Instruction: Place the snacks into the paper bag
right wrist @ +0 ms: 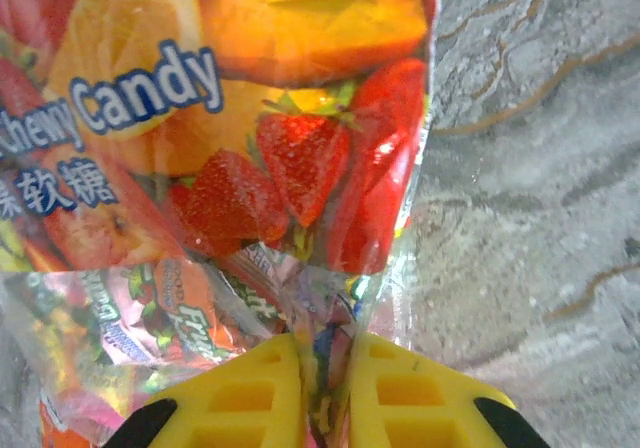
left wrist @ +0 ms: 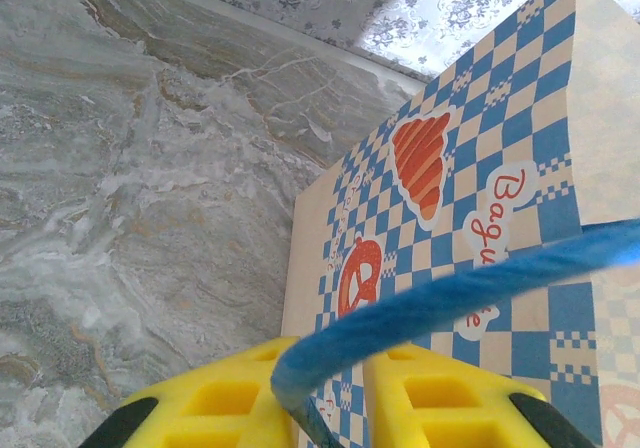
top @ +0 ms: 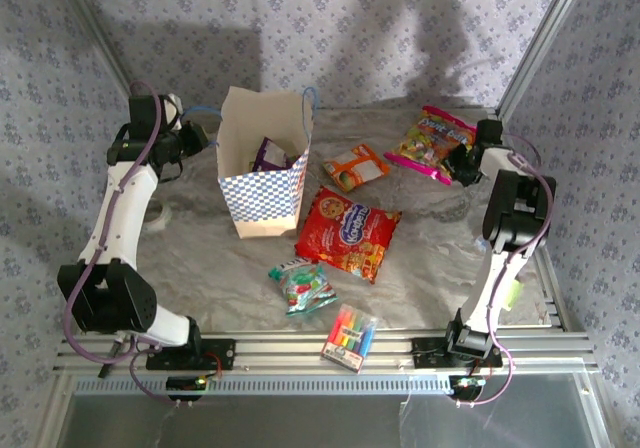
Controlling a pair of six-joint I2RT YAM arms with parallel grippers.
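Overhead view: my two arms reach over a marbled table (top: 430,268). The paper bag (top: 262,173) stands upright left of centre, mouth open, with a purple packet (top: 270,153) showing inside it. My left gripper (top: 196,136) is at the bag's left side. In the left wrist view its yellow pads (left wrist: 225,400) are closed on the blue cord handle (left wrist: 450,293), which runs from between them up to the right, across the bag's checkered band.

Snacks on the table: an orange-white packet (top: 357,166) just right of the bag; the red cookie bag (top: 347,233) nearer me than that packet, close to the paper bag's lower right corner; a green-red packet (top: 303,286) nearer my bases; the candy bag (top: 432,143) at the far right.

My right gripper (top: 463,163) is at the right edge of the candy bag. In the right wrist view its pads (right wrist: 235,398) are pressed together on the clear crinkled edge of that bag, with the printed strawberries and the word "Candy" lying beyond the fingertips. A clear pack of markers (top: 349,337) lies at the near edge, apart from the snacks
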